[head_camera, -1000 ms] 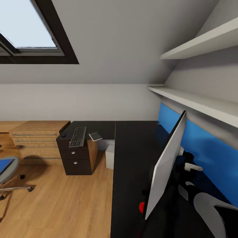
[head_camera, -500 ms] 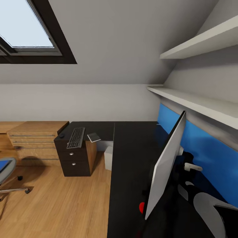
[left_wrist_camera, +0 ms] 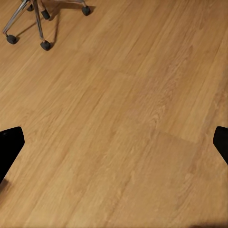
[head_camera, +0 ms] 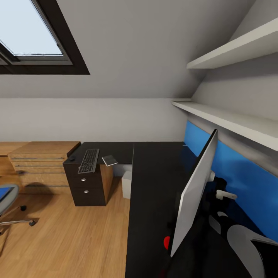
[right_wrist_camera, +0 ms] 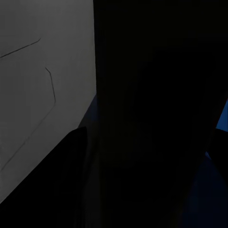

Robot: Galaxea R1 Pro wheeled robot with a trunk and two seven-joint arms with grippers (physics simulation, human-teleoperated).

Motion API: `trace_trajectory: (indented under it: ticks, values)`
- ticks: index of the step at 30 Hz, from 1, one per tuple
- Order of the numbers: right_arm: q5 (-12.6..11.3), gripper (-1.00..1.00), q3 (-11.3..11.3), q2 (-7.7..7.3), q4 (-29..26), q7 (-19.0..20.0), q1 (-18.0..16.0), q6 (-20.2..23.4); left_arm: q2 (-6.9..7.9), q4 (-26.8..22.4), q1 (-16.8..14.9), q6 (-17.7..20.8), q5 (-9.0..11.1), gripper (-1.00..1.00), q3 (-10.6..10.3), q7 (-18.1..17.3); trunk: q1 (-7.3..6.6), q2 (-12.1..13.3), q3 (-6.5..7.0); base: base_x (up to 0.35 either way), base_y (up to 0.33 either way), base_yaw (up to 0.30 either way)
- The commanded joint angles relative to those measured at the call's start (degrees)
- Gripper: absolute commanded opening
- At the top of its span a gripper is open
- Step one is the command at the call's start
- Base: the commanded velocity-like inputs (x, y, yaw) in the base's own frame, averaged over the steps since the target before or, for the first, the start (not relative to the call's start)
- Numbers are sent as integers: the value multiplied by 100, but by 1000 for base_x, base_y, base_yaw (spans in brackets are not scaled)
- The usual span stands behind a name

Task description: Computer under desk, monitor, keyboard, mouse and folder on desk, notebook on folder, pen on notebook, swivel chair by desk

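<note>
Swivel chair (head_camera: 7, 200) cut off at nine o'clock in the head view, blue folder (head_camera: 4, 192) on it barely showing. Only castors and legs in the left wrist view. Computer (head_camera: 127, 184) half hidden beneath desk (head_camera: 154, 185). Right wrist view too dark to read.

Soft daylight render, one wrist view nearly black

Pale light enters through the skylight (head_camera: 31, 33); walls are evenly lit, and the shelves (head_camera: 231, 50) cast broad soft shadows. The black tabletop (head_camera: 154, 185) swallows detail. The wooden floor (left_wrist_camera: 123, 123) looks warm, slightly soft. The right wrist view is dark, apart from one grey panel (right_wrist_camera: 42, 85).
</note>
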Motion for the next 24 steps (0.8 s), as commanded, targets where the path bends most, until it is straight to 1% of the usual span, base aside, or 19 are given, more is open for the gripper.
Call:
trace_trajectory:
  ticks: [1,12,17,24]
  values:
    - [-237,-100,-3,-5,26,-4,-1,-33,3,-18,3,-5,31,100,-48,36,1,-4,-8,0,0,0]
    - [-237,-100,-9,-39,23,-12,-1,-23,-13,-18,2,-1,31,100,-48,38,1,-4,-8,0,0,0]
    - [-238,-100,-12,-57,23,-11,1,-16,-43,-18,2,0,31,100,-42,38,1,-4,-8,0,0,0]
    - [-240,-100,-4,-54,17,0,-1,-49,-49,-18,2,0,31,100,-40,38,1,-4,-8,0,0,0]
